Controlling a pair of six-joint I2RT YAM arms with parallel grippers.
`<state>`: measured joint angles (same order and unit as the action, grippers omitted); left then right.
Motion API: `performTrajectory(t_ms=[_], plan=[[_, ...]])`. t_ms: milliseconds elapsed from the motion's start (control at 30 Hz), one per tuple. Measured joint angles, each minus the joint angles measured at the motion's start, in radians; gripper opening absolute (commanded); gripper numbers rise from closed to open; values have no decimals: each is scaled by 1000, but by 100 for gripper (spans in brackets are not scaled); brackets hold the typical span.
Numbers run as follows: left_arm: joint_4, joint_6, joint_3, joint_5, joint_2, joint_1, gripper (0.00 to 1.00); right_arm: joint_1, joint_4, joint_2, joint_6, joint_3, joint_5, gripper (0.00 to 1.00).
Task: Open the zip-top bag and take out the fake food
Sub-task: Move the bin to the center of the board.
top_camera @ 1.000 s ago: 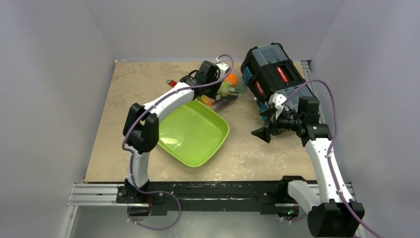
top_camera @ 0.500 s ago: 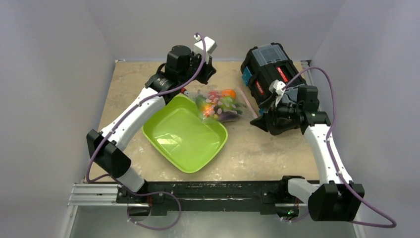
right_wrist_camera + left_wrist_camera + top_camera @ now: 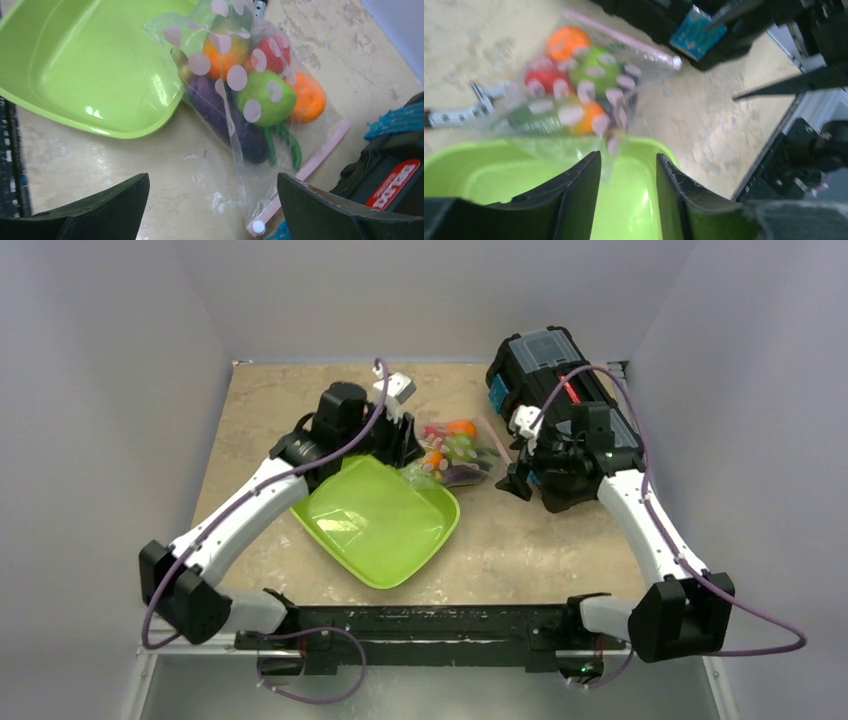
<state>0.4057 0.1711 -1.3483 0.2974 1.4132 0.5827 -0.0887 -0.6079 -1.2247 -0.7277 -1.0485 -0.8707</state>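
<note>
The zip-top bag (image 3: 456,453) lies on the table between the green tray and the black toolbox, one corner resting over the tray's rim. Its pink zip strip (image 3: 320,154) faces the toolbox, with the white slider (image 3: 258,227) at the near end. Inside is the fake food: a purple eggplant (image 3: 220,112), a green apple (image 3: 265,97), an orange fruit (image 3: 308,97), a red piece (image 3: 272,54) and green pods (image 3: 287,142). My left gripper (image 3: 629,157) hovers open over the tray, the bag's corner (image 3: 611,144) just past its tips. My right gripper (image 3: 212,177) is wide open, by the bag's slider end.
The green tray (image 3: 345,502) sits mid-table, nothing inside but the bag's overhanging corner. A black toolbox (image 3: 545,380) stands at the back right, close behind my right gripper (image 3: 520,480). A red-handled wrench (image 3: 459,115) lies left of the bag. Walls enclose three sides.
My left arm lifted the bag, brought it nearer onto the tray's rim, and its jaws have come apart off the bag. My right gripper moved in toward the bag's zip end.
</note>
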Motion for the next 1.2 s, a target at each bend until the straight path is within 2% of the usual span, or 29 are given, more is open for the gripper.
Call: performTrajectory(t_ms=[167,300,400,467,600,700,733,800,833,867,900,967,1000,1200], plan=[[32,76,222,23,-220,5,59,-153,96,-69,-24,-3,204,99],[35,128,365,8,-346,52,67,-214,195,-193,6,-7,364,98],[27,152,451,-22,-389,119,70,-234,250,-273,33,-8,464,91],[12,160,502,-57,-395,179,72,-241,274,-319,53,-11,513,80],[-30,159,539,-129,-320,302,74,-246,309,-384,92,-17,555,32],[-51,154,522,-200,-192,376,74,-247,320,-404,129,-18,556,4],[-51,151,511,-227,-145,394,74,-247,324,-405,136,-18,554,0],[-46,150,482,-285,-56,421,74,-247,336,-403,162,-17,537,0],[-45,151,472,-307,-29,426,72,-247,341,-402,168,-17,533,0],[-38,151,455,-338,4,429,65,-247,346,-401,178,-17,523,0],[-33,151,444,-361,23,430,52,-247,348,-399,185,-17,516,0],[-20,167,420,-395,52,431,7,-247,350,-389,200,-17,494,0],[-15,172,410,-414,60,435,0,-247,351,-387,203,-17,488,0],[89,176,393,-578,44,428,0,-247,340,-330,227,-19,410,0]])
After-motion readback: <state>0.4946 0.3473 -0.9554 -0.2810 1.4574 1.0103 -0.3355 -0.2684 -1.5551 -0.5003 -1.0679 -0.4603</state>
